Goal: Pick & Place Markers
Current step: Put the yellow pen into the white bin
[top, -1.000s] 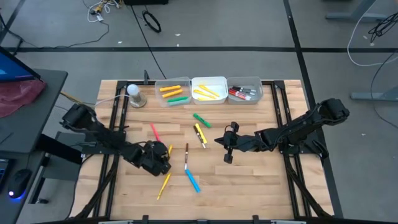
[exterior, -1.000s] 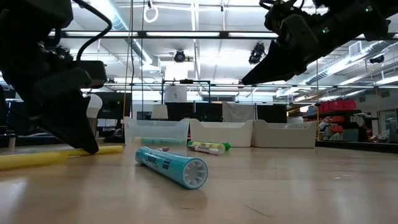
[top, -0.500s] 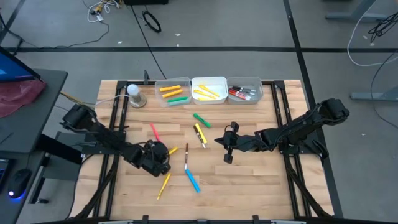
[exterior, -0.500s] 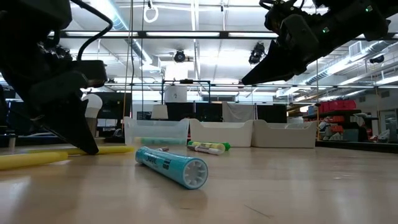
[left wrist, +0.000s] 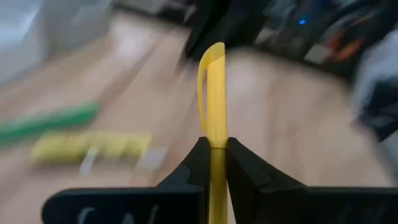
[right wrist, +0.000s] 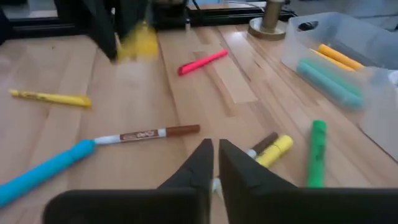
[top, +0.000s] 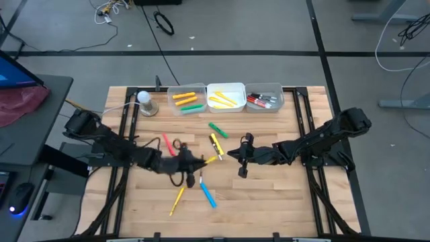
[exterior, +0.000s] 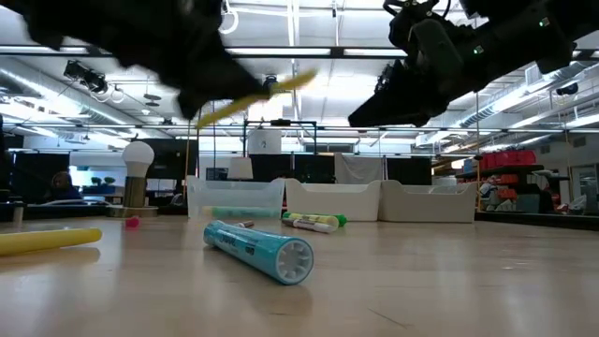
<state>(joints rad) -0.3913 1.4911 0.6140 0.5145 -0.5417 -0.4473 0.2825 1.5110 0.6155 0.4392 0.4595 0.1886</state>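
My left gripper (top: 199,161) hangs over the table's middle, shut on a yellow marker (left wrist: 212,93) that sticks out ahead of it, blurred in the low view (exterior: 257,98). My right gripper (top: 232,154) hovers just right of it with its fingers nearly together and nothing between them (right wrist: 213,160). Loose markers lie flat on the wood: pink-red (top: 166,142), green (top: 218,130), yellow, white with a dark cap (top: 215,144), brown and white (top: 201,168), blue (top: 207,195) and yellow (top: 177,200). My left gripper pinches the yellow marker's near part (left wrist: 215,147) between its two fingers. The fingers come from the table's left, almost level, and lie along the marker. Its free end (top: 213,158) points toward my right gripper. The marker is lifted clear of the table.
Three bins stand in a row at the far edge: one with orange and green markers (top: 187,98), one with yellow (top: 226,96), one with red and dark ones (top: 264,96). A bulb on a round base (top: 144,102) stands left of them. Bare wood lies near the front right.
My left gripper has taken the yellow marker up off the table. It rose, swung toward the table's right and tipped from pointing steeply down to nearly level. The marker now hangs clear above the wood, close to my right gripper.
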